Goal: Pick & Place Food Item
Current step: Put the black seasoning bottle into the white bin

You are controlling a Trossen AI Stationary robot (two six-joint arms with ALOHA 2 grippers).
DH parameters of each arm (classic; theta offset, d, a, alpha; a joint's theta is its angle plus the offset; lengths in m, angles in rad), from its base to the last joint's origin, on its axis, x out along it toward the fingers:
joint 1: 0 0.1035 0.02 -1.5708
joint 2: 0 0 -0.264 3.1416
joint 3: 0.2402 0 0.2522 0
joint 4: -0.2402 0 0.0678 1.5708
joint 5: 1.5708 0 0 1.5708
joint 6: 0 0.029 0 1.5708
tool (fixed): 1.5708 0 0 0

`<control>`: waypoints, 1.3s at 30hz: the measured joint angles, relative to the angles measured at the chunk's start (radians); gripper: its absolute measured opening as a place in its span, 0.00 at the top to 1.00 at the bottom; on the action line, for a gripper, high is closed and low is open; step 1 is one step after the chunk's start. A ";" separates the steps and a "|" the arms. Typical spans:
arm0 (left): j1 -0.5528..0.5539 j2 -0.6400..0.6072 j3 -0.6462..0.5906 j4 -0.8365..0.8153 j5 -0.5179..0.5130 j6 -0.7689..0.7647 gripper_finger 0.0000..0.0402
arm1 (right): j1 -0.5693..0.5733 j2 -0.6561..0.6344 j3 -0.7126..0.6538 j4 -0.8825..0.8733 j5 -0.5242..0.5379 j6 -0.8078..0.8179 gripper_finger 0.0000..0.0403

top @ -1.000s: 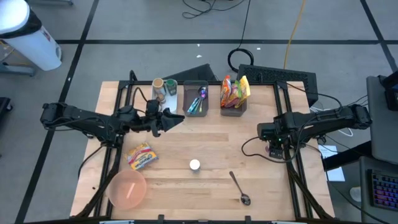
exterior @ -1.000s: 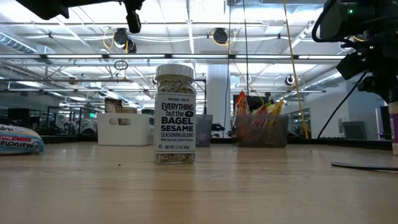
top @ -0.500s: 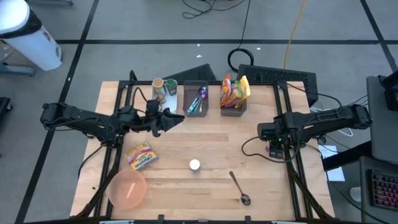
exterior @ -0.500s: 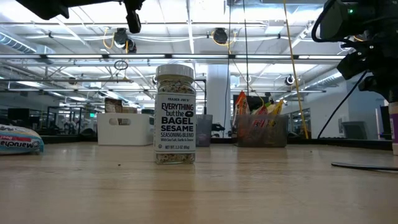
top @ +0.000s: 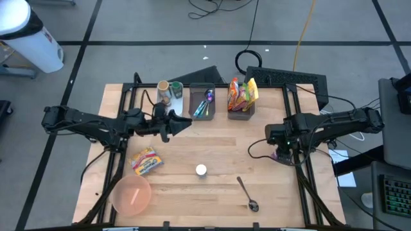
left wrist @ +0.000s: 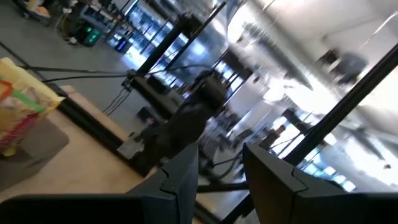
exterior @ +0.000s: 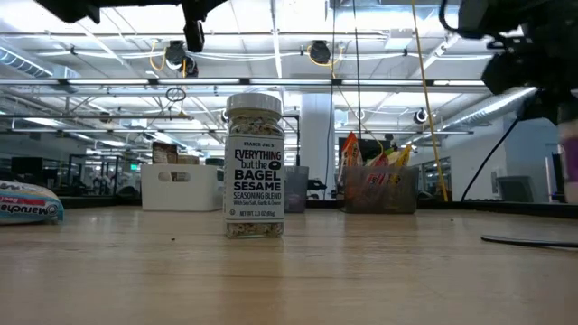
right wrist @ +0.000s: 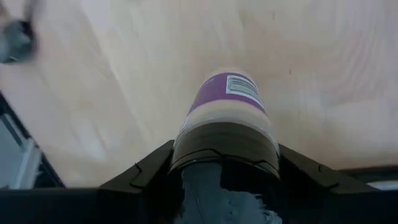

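The wooden surface [top: 212, 147] carries a seasoning jar [top: 201, 170] mid-front, a spoon [top: 246, 193] front-right, a pink bowl [top: 131, 195] front-left, a snack packet [top: 146, 160] beside it, and bins [top: 221, 101] along the back edge.

A pink bowl [top: 131, 195], spoon [top: 246, 194] and seasoning jar [exterior: 254, 166] rest on the table [top: 212, 141].

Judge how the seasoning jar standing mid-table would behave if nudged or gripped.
The seasoning jar stands upright, tall against its narrow base, so a high push would probably tip it. It looks round, so once down it would likely roll. Its hard-looking, smooth labelled wall should hold shape but might slip.
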 joint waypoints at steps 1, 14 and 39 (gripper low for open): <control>0.000 0.000 0.019 -0.041 0.002 0.016 0.67 | 0.000 0.000 0.018 0.001 0.000 0.000 0.50; 0.019 0.182 0.436 -0.615 0.043 0.263 0.67 | 0.000 0.055 0.336 0.237 0.029 0.041 0.50; 0.038 0.645 0.984 -0.883 0.375 0.386 0.33 | -0.021 0.194 0.547 0.421 -0.106 -0.027 0.50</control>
